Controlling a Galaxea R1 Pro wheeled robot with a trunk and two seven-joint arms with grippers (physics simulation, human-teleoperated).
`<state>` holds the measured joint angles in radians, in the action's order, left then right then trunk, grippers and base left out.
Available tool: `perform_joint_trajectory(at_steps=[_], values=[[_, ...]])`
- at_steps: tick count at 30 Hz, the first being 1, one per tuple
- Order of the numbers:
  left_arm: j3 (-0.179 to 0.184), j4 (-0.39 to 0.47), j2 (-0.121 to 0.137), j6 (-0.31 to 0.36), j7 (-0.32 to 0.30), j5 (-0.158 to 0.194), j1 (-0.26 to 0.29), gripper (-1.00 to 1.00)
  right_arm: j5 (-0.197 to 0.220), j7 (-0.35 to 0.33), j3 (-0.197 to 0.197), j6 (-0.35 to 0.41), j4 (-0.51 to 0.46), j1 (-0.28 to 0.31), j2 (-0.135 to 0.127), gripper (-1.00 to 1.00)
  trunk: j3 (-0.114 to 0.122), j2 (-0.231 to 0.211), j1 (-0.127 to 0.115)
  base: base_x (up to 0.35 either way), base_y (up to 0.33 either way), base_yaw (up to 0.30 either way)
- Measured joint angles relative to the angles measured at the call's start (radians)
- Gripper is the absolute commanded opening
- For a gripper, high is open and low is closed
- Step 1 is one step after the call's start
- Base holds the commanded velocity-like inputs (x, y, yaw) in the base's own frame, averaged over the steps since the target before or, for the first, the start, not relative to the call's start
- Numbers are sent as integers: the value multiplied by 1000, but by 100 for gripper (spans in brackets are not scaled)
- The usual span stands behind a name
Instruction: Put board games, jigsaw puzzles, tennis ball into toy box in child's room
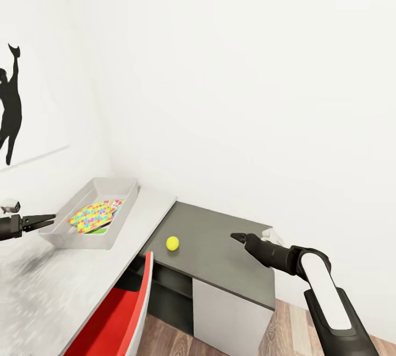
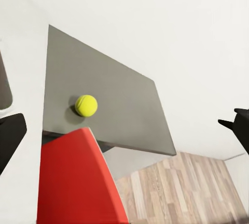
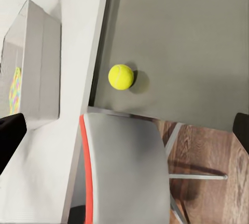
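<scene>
Ball point(image 1: 172, 243) sits alone on the dark lower part of the bench point(image 1: 220, 251), near its front edge and close to the step up to the pale top. On that pale top stands the toy box point(image 1: 71, 235), with jigsaw squares point(image 1: 92, 215) lying flat inside it. The right gripper point(image 1: 240, 237) hovers over the dark section, well apart from the ball, with both fingers wide apart and nothing held. The left gripper point(image 1: 48, 218) hangs beside the box's near end, its fingers wide apart and empty.

The step in hand looks like fetching the ball. It would go best with the right gripper brought down from above, jaws kept spread until they straddle the ball, since a sideways nudge could roll it off the front edge towards the red chair point(image 1: 118, 317).

What else lies in the box under the jigsaws is hard to tell.
</scene>
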<state>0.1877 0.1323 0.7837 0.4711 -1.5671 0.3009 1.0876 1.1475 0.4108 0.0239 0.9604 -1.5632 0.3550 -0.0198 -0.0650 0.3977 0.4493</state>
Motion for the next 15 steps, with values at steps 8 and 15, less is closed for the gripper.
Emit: perform_joint_trajectory(at_steps=[8, 15], values=[[0, 0, -1, 0, 0, 0, 0, 100, 0, -1, 1, 0, 2, 0, 0, 100, 4, 0, 0, 0, -1, 88], [0, 1, -3, 0, 0, 0, 0, 100, 0, 1, 3, -1, 2, 0, 0, 100, 4, 0, 0, 0, -119, 2]])
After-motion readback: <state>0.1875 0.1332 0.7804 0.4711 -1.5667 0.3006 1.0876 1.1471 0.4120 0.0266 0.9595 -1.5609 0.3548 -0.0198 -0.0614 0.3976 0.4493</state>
